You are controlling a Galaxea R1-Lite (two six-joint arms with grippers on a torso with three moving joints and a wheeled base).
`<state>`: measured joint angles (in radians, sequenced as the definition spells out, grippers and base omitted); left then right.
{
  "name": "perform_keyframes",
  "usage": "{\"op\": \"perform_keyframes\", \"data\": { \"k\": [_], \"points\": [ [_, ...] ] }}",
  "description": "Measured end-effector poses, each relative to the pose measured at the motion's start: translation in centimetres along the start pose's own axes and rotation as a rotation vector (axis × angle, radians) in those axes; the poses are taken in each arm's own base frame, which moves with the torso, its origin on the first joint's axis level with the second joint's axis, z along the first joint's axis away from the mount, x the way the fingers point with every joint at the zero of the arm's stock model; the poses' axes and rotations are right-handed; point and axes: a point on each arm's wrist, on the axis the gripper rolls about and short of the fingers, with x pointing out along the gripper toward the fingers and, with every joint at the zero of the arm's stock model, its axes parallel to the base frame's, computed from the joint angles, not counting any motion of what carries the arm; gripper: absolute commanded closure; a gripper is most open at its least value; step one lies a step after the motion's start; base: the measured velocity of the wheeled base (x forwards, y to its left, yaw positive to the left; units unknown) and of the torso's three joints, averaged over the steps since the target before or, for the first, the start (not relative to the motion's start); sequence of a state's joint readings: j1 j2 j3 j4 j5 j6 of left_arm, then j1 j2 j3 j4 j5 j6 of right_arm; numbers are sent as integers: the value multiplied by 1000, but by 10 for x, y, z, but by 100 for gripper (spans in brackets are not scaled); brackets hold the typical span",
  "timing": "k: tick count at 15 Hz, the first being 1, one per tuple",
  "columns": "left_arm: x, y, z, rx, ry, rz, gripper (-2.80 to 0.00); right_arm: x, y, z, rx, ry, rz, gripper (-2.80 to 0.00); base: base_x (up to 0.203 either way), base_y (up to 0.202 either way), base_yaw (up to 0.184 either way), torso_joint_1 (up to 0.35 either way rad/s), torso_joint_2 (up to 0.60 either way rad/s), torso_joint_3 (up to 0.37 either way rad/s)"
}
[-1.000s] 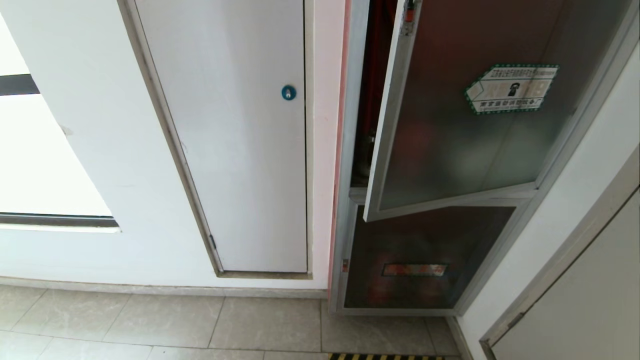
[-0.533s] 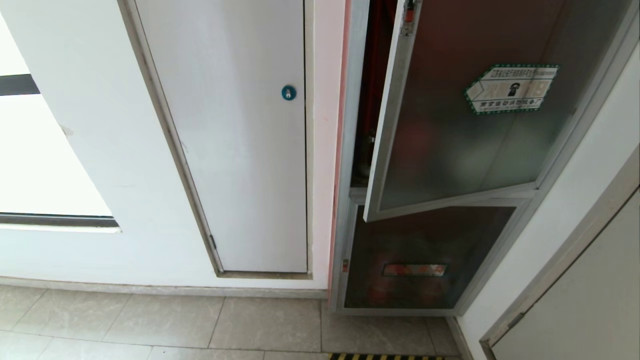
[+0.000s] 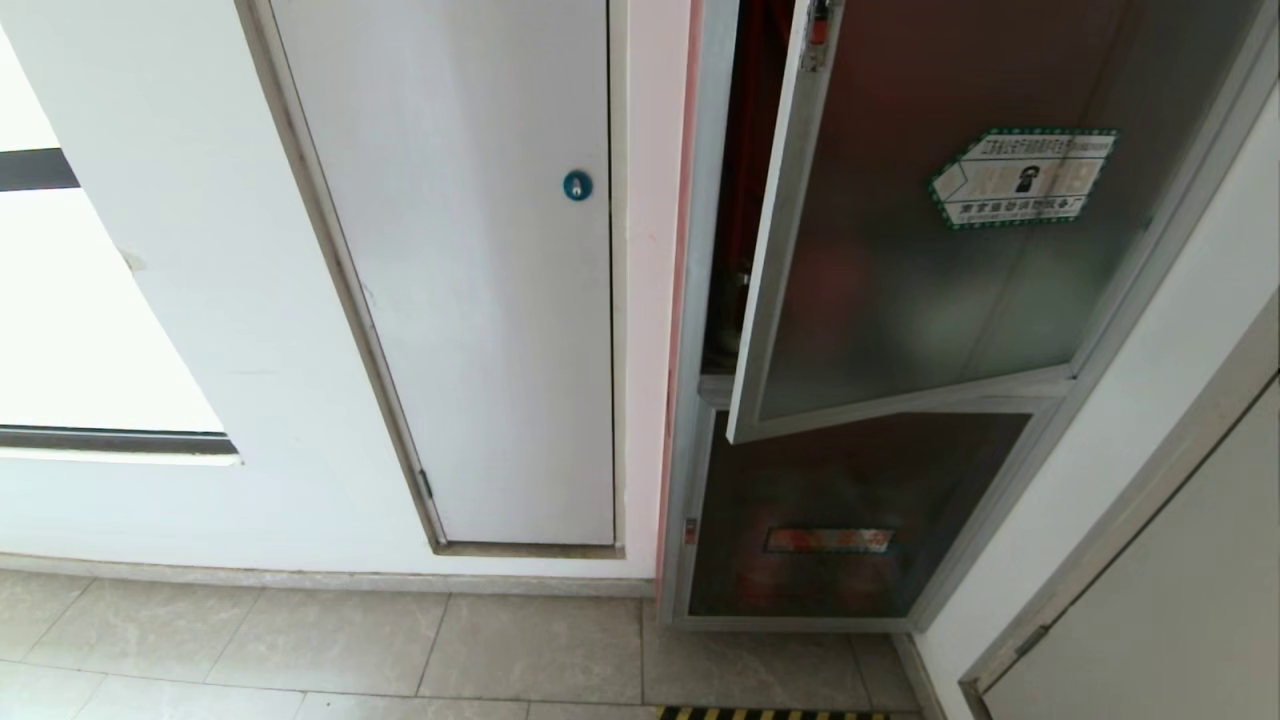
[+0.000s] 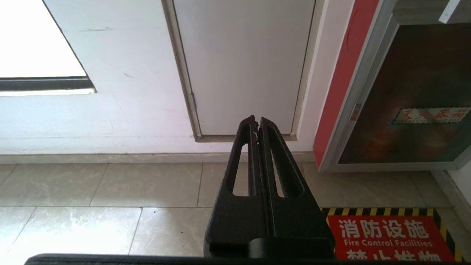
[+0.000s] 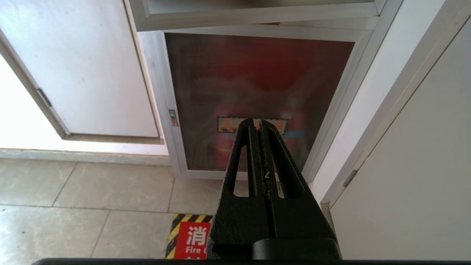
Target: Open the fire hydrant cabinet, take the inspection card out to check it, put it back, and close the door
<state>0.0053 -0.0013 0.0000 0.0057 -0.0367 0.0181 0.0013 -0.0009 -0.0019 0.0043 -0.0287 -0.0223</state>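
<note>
The fire hydrant cabinet [image 3: 700,300] is set in the wall, with a silver frame and a dark red inside showing through a narrow gap. Its door [image 3: 900,280], tinted glass with a green-bordered sticker [image 3: 1020,178] and a small red latch [image 3: 818,25], stands ajar, swung out from the left edge. The inspection card is hidden. Neither arm shows in the head view. My left gripper [image 4: 256,123] hangs low over the floor tiles, shut and empty. My right gripper [image 5: 257,125] is shut and empty too, pointing at the lower glass door [image 5: 257,92] beneath the door's bottom rail [image 5: 257,14].
A white panel door [image 3: 480,280] with a blue round lock [image 3: 577,185] is left of the cabinet. A grey door [image 3: 1150,600] stands at the right. A red floor sign [image 4: 386,237] with yellow-black edging lies in front of the cabinet.
</note>
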Motion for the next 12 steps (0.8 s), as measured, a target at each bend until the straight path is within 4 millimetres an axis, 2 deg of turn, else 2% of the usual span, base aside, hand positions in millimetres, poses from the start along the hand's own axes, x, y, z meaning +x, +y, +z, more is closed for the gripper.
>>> {"op": "perform_keyframes", "data": {
  "k": [9, 12],
  "points": [
    [0, 0, 0, 1, -1, 0, 0, 0, 0, 0, 50, -1, -2, 0, 0, 0, 0, 0, 0, 0],
    [0, 0, 0, 2, -1, 0, 0, 0, 0, 0, 50, -1, -2, 0, 146, 0, 1, 5, -7, -3]
  ]
}}
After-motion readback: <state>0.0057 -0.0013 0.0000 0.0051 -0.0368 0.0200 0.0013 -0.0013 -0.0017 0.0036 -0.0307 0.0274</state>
